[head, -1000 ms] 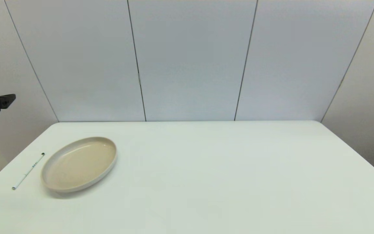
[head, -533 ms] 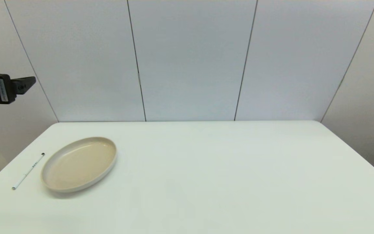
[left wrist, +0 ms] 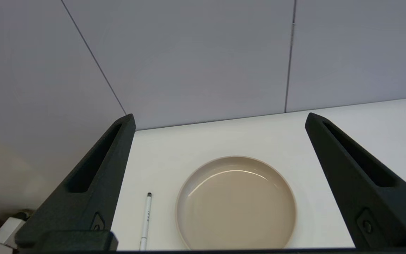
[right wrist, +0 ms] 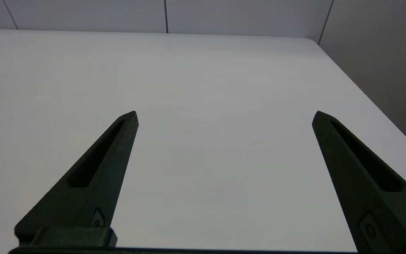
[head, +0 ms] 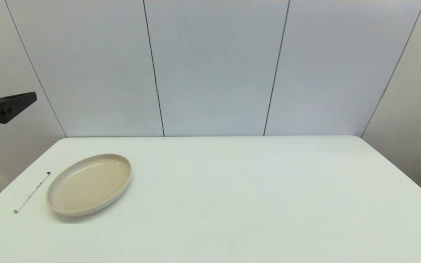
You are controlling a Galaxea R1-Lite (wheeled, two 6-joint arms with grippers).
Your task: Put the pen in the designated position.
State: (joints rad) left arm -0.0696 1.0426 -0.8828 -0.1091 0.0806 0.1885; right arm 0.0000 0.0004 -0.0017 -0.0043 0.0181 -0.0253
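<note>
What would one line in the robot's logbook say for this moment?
pen: flat on table, untouched, left of dish | left gripper: open, raised, facing pen and dish | right gripper: open, idle over bare table

From my head camera I see the pen (head: 31, 192) lying flat near the left edge of the white table (head: 250, 197), just beside the beige oval dish (head: 89, 184) but apart from it, while my left gripper (head: 11, 104) hangs high at the far left.
</note>
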